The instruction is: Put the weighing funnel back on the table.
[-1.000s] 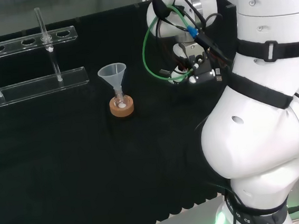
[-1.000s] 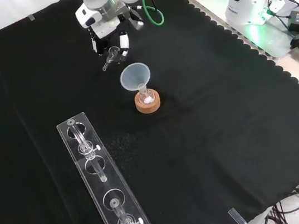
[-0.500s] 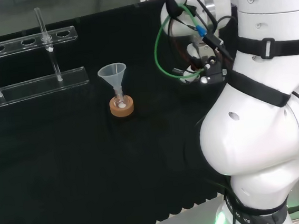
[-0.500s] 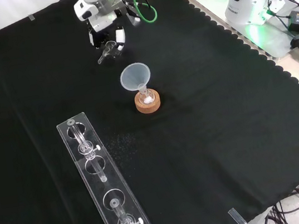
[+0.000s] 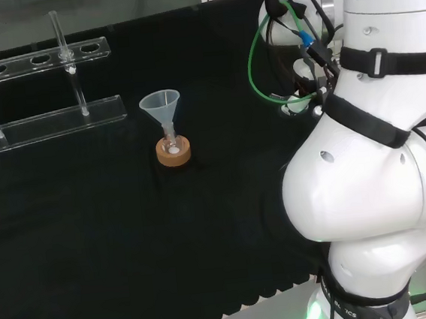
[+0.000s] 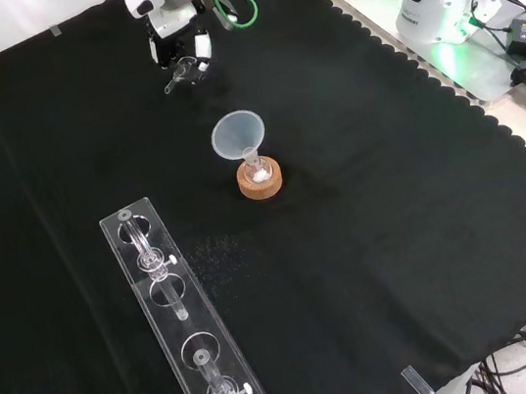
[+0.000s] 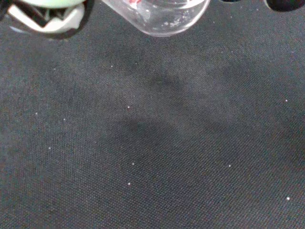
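Black cloth over the whole counter. Front view, read left to right.

- Left: long clear rack lying on the cloth, well apart from the work.
- Next, near the view's top: robot hand, fingers curled round the weighing funnel. The piece hangs just under the fingers, stem slanting down and to the left. It looks clear of the cloth, not yet set down.
- Right of that, nearer the camera: funnel, mouth up, stem in a small flask on the cork ring. Apart from the robot hand, not touched.

Step in hand, as I judge it: the carry. The weighing funnel is being taken to a bare patch of counter, and the setting-down itself is not yet done. The next move calls for lowering until the piece rests on the cloth, then straightening the fingers and lifting off without dragging it. The cloth under the robot hand looks free of other ware.

Hard to make out:
- Wrist view: a rounded clear wall, cut off at the edge and probably the weighing funnel's bowl, with speckled cloth beyond. How high it hangs cannot be told.
- Head view: the arm's white links stand before the grasp.
- Which fingers actually bear on the glass is too small to tell.
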`<state>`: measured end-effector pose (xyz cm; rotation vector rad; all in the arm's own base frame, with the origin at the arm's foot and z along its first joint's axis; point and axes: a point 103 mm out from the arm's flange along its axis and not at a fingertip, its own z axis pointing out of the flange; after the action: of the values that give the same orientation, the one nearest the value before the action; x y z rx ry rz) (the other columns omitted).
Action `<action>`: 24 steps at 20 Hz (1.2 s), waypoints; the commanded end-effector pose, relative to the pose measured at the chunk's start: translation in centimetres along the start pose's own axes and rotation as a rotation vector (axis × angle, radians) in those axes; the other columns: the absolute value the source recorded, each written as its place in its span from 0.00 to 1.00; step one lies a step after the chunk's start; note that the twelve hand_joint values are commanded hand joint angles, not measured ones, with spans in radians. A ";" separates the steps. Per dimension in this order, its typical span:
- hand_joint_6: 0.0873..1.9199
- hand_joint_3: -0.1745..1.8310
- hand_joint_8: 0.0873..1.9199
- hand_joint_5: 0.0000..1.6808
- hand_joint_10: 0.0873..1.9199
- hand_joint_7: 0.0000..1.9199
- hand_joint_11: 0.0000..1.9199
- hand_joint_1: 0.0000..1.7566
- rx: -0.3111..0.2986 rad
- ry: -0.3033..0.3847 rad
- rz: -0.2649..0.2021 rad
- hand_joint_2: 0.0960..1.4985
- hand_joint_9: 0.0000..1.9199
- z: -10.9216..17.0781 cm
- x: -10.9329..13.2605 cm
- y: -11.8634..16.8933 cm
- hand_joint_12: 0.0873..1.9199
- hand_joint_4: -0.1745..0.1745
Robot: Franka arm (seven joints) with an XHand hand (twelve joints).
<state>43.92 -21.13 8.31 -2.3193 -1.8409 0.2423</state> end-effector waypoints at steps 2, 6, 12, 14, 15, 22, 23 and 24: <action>0.28 0.52 0.16 0.81 0.00 0.89 0.85 0.69 0.029 0.031 -0.032 0.30 0.91 0.7 0.6 1.1 0.29 0.00; 0.28 0.52 0.16 0.81 0.00 0.89 0.85 0.69 0.038 -0.033 -0.010 0.30 0.91 1.4 0.5 1.8 0.29 0.00; 0.28 0.49 0.15 0.80 0.00 0.88 0.82 0.69 0.022 -0.047 -0.028 0.33 0.90 2.6 6.3 2.8 0.31 0.00; 0.27 0.47 0.13 0.81 0.00 0.87 0.80 0.68 0.017 -0.036 -0.019 0.34 0.91 2.8 6.6 2.7 0.34 0.34; 0.26 0.46 0.13 0.81 0.00 0.87 0.79 0.67 0.015 -0.033 -0.018 0.34 0.91 2.8 6.6 2.6 0.35 0.55; 0.23 0.43 0.12 0.81 0.00 0.86 0.75 0.65 0.008 -0.006 -0.031 0.37 0.90 2.6 0.1 1.7 0.39 1.00; 0.23 0.41 0.12 0.79 0.00 0.85 0.74 0.61 0.014 -0.018 -0.016 0.35 0.89 2.5 0.6 1.8 0.40 0.69; 0.27 0.39 0.15 0.72 0.00 0.80 0.72 0.57 0.018 -0.025 -0.015 0.34 0.86 2.4 1.4 1.9 0.41 0.40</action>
<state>45.92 -19.00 5.07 -2.2855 -1.8702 0.2647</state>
